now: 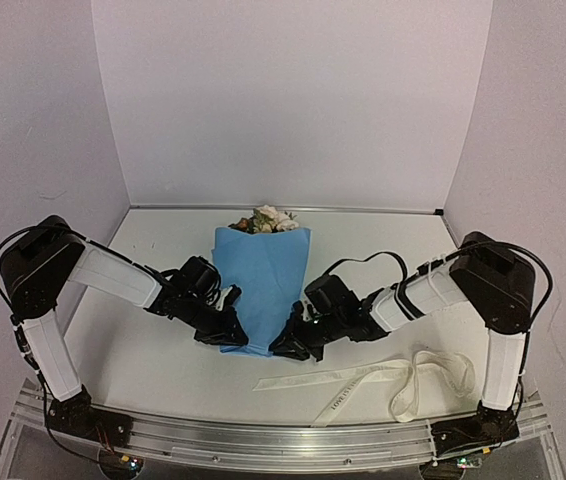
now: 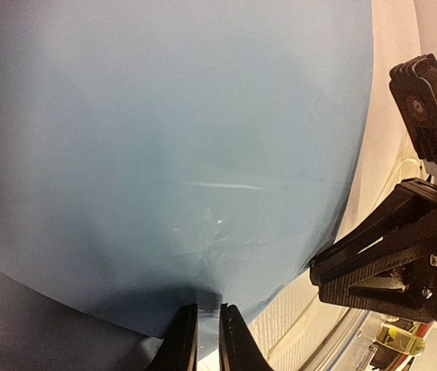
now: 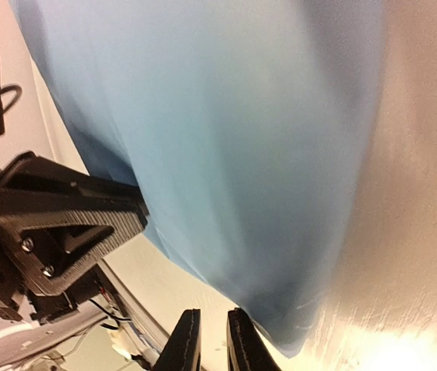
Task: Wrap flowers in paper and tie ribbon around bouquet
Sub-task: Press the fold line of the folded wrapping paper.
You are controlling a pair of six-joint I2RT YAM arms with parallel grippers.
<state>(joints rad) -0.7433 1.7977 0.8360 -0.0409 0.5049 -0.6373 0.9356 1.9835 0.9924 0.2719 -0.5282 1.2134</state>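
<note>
The bouquet lies in the middle of the table as a light-blue paper (image 1: 261, 280) cone, its narrow end toward me. Cream and rust flowers (image 1: 265, 220) poke out of the far, wide end. My left gripper (image 1: 231, 335) is at the cone's lower left edge; in the left wrist view it (image 2: 207, 308) is shut on the paper's (image 2: 172, 154) edge. My right gripper (image 1: 285, 347) is at the lower right edge. Seen from the right wrist, it (image 3: 213, 313) is shut with only table showing in the slit, the paper (image 3: 226, 139) just beside one finger. The cream ribbon (image 1: 383, 375) lies loose at the front right.
Pale walls close in the white table (image 1: 163, 360) on three sides. A metal rail (image 1: 263, 435) runs along the near edge between the arm bases. The ribbon's loop (image 1: 443, 370) lies close to the right arm's base.
</note>
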